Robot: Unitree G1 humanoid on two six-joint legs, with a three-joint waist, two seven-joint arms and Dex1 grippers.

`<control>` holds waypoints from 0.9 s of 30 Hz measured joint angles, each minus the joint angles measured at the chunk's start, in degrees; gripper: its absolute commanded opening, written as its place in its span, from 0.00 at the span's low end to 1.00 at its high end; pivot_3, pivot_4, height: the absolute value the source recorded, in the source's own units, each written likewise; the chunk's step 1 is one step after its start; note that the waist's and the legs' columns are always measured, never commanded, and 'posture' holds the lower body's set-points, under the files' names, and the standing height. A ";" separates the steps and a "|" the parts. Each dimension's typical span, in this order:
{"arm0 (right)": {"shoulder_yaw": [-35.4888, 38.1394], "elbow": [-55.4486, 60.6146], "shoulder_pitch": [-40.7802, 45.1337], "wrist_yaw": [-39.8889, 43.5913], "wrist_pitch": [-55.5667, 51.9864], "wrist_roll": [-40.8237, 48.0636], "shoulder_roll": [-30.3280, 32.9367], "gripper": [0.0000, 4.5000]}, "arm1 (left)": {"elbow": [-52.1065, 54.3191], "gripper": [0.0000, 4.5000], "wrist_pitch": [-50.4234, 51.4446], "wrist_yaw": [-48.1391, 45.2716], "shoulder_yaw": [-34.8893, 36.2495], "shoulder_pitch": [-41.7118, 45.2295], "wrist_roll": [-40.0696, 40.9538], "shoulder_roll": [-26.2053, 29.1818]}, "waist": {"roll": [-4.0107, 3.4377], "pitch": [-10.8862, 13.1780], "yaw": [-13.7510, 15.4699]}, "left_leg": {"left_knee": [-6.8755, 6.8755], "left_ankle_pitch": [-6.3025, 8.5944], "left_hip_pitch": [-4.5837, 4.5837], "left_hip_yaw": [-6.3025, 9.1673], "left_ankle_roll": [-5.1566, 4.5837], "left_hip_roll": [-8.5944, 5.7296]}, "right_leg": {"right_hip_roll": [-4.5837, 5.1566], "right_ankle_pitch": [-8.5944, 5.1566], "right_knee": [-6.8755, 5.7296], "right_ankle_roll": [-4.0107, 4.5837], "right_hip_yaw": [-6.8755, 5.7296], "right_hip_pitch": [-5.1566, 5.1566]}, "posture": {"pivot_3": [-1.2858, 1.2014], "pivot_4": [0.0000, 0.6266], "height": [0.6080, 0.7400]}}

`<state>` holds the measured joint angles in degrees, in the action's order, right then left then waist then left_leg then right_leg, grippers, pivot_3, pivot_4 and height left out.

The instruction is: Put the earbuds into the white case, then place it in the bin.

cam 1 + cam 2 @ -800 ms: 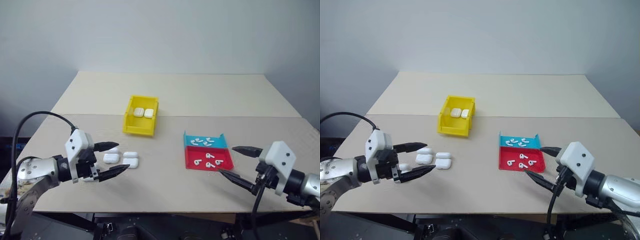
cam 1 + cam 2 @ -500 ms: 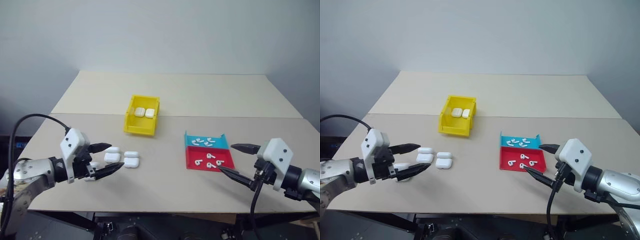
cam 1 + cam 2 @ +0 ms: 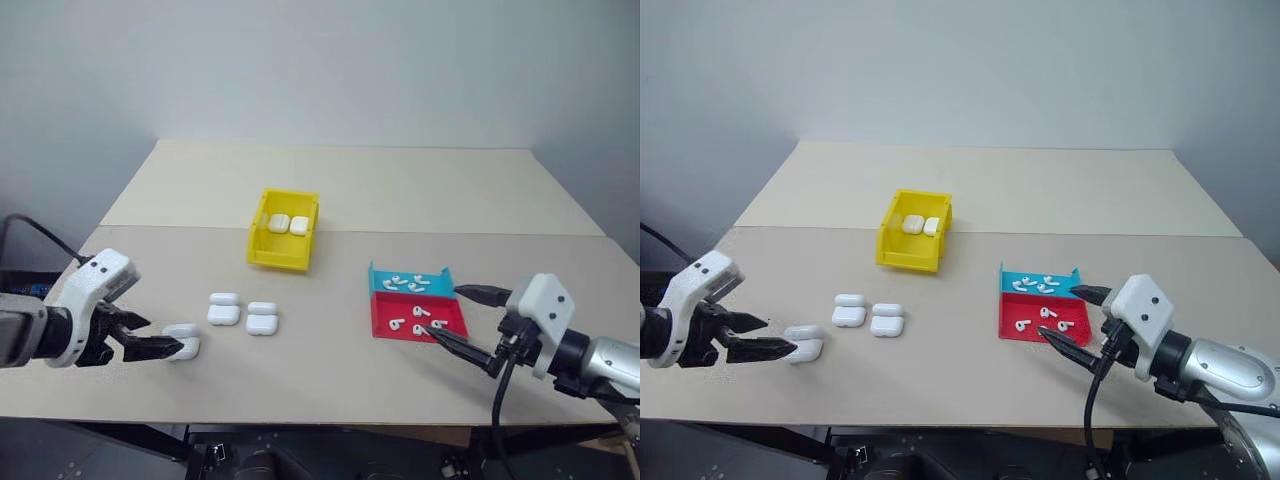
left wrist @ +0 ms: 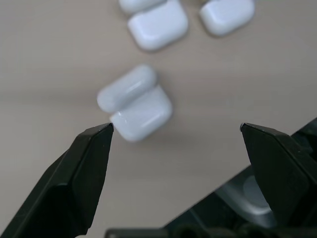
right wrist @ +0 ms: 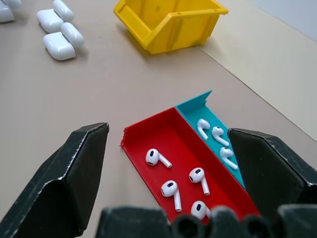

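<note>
A white case lies on the table with its lid open, at the front left. My left gripper hangs open just to its left, its fingertips close beside the case and not touching it. Several earbuds lie in a shallow red and blue tray at the right. My right gripper is open at the tray's near right corner, holding nothing. The yellow bin stands at mid-table beyond the cases.
Two more open white cases lie side by side between the near case and the tray. Two closed cases rest inside the bin. The table's front edge runs just below both grippers.
My left gripper has drawn back to the left and sunk, from over the group of cases to beside the nearest one. The right gripper has edged closer to the tray.
</note>
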<state>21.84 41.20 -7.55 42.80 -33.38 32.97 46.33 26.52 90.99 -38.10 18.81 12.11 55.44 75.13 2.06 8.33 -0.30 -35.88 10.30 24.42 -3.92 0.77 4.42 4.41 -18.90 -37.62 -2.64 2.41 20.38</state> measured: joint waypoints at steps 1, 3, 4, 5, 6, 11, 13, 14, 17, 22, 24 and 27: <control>0.03 0.33 -0.08 -0.36 -0.28 0.21 -0.13 0.99 | -0.28 1.00 0.68 1.45 -1.54 0.72 0.97 0.19 | 0.02 0.01 0.00 | 0.01 0.00 0.01 0.01 0.00 0.00 | 0.00 0.00 0.00 0.00 0.00 0.02 | 0.52 0.24 1.00; 0.13 1.04 -0.51 -0.90 -1.03 1.19 -0.39 0.99 | -3.06 1.00 1.07 5.51 -5.61 2.64 4.82 1.26 | 0.04 0.05 -0.04 | 0.02 0.00 0.01 0.01 0.00 0.02 | -0.01 0.00 -0.02 0.00 0.01 0.05 | 0.52 0.24 1.00; 0.12 1.15 -0.55 -1.08 -1.22 1.52 -0.40 0.99 | -4.79 1.00 1.26 7.28 -6.96 3.48 6.67 1.74 | 0.05 0.06 -0.09 | 0.02 0.00 0.01 0.02 0.00 0.02 | 0.00 0.00 -0.03 0.00 0.02 0.05 | 0.52 0.24 1.00; 0.26 1.28 -0.76 -1.43 -1.52 1.87 -0.40 0.99 | -7.33 1.00 1.33 10.59 -8.84 5.23 9.82 1.98 | 0.05 0.08 -0.10 | 0.01 0.00 0.01 0.03 0.00 0.01 | 0.01 0.00 -0.04 0.00 0.02 0.04 | 0.52 0.24 1.00; 0.31 1.47 -0.94 -1.71 -1.71 2.10 -0.40 0.99 | -8.99 1.00 1.33 13.12 -9.83 6.28 12.01 2.06 | 0.08 0.10 -0.09 | 0.01 0.00 0.01 0.03 0.00 0.01 | 0.02 0.00 -0.04 0.00 0.02 0.05 | 0.52 0.24 1.00; 0.55 2.68 -2.36 -2.97 -1.82 2.18 -0.91 0.99 | -17.06 1.00 1.33 28.23 -16.98 12.20 22.50 1.81 | 0.20 0.18 0.13 | 0.01 0.00 0.03 0.08 0.00 0.01 | 0.02 0.00 -0.04 0.00 0.01 0.05 | 0.52 0.24 1.00; 0.57 3.20 -2.61 -3.50 -1.82 2.20 -1.10 0.99 | -19.41 1.00 1.33 34.23 -18.54 13.79 26.83 0.89 | 0.24 0.20 0.15 | 0.00 0.00 0.04 0.11 0.00 0.01 | 0.02 0.00 -0.05 -0.01 0.02 0.06 | 0.52 0.24 1.00; 0.57 3.39 -2.66 -3.73 -1.82 2.21 -1.18 0.99 | -20.30 1.00 1.33 36.95 -19.25 14.39 29.26 0.64 | 0.28 0.23 0.15 | 0.00 0.00 0.04 0.10 0.00 0.01 | 0.02 0.00 -0.05 -0.01 0.01 0.06 | 0.52 0.24 1.00; 0.54 3.73 -2.71 -4.55 -1.84 2.22 -1.62 0.99 | -20.87 1.00 -0.03 46.79 -20.49 14.44 37.36 0.22 | 0.36 0.27 0.12 | 0.00 0.00 0.04 0.26 0.01 0.01 | 0.04 0.00 -0.06 0.00 0.03 0.06 | 0.52 0.24 1.00; 0.26 4.11 -2.66 -5.56 -1.87 2.25 -2.08 0.99 | -20.69 1.00 -9.54 60.95 -26.10 13.97 53.57 2.55 | 0.36 0.28 0.26 | 0.00 -0.01 0.02 0.38 0.01 0.00 | 0.08 0.00 -0.08 0.00 0.03 0.03 | 0.52 0.24 1.00; 0.01 4.25 -2.56 -5.85 -1.90 2.28 -2.15 0.99 | -20.90 1.00 -11.11 65.03 -29.86 15.52 55.96 2.53 | 0.35 0.28 0.41 | -0.02 -0.02 0.00 0.35 0.02 -0.03 | 0.05 0.00 -0.08 0.00 0.01 -0.01 | 0.52 0.24 1.00; -0.06 4.42 -2.59 -5.92 -1.90 2.83 -2.16 0.99 | -21.17 1.00 -12.40 68.94 -33.22 16.53 56.76 1.83 | 0.36 0.28 0.54 | -0.02 -0.02 -0.01 0.18 0.03 -0.04 | 0.04 0.00 -0.08 0.00 0.01 -0.01 | 0.52 0.24 1.00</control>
<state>21.78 45.62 -10.14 36.89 -35.28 35.80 44.17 5.34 78.58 30.84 -14.40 28.64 112.20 76.96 2.42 8.61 0.24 -35.90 10.28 24.42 -3.74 0.80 4.38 4.45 -18.91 -37.70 -2.64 2.42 20.37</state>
